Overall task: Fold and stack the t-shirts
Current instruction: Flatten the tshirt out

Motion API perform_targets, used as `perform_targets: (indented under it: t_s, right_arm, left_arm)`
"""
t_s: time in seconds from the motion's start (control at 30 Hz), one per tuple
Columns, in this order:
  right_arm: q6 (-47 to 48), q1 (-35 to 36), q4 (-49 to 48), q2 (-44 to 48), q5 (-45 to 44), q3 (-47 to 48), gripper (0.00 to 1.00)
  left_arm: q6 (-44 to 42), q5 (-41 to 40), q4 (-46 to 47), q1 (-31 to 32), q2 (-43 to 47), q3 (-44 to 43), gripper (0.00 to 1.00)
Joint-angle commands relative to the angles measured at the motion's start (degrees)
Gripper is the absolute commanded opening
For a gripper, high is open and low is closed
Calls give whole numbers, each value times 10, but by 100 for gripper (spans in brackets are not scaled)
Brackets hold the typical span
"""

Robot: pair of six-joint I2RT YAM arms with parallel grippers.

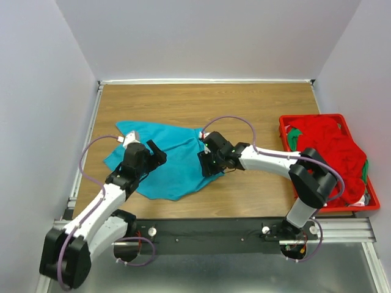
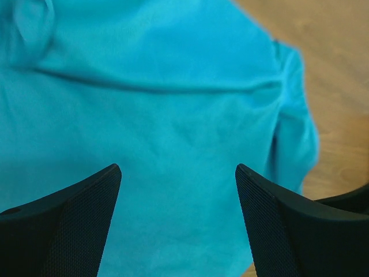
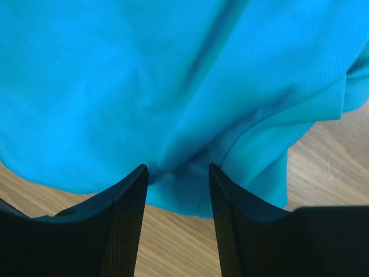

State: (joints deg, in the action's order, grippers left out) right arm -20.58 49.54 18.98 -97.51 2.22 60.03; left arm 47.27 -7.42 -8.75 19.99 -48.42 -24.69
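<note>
A teal t-shirt (image 1: pixel 174 162) lies rumpled and spread on the wooden table, left of centre. My left gripper (image 1: pixel 157 154) hovers over its left part, open wide. In the left wrist view (image 2: pixel 177 173) only teal cloth (image 2: pixel 173 98) shows between the fingers. My right gripper (image 1: pixel 205 162) is at the shirt's right edge, open. In the right wrist view (image 3: pixel 177 170) its fingertips (image 3: pixel 138 179) straddle a fold of the shirt's hem (image 3: pixel 190 190), with bare wood below. Red t-shirts (image 1: pixel 333 146) and some green cloth (image 1: pixel 295 135) are heaped in the crate.
A rigid red plastic crate (image 1: pixel 374 205) stands at the table's right edge. Bare wooden tabletop (image 1: pixel 244 104) lies behind and between the shirt and the crate. White walls close in the back and both sides.
</note>
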Motion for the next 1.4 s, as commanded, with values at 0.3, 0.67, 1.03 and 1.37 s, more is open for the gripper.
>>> perform_targets:
  t_s: [0.3,0.67,1.03,1.37]
  right_arm:
    - [-1,0,-5,12,2,-56,56]
    - [-112,108,-6,30,88,-87,58]
    - [-69,161,-3,87,60,0,59]
    - [17,-109,-5,96,65,32,48]
  left_arm:
    - [30,54,104,0,-192,-12,88]
    - [-38,100,126,3,-413,-142,88]
    - [-37,80,100,52,-299,-117,88]
    - [-14,-11,67,15,-173,-52,88]
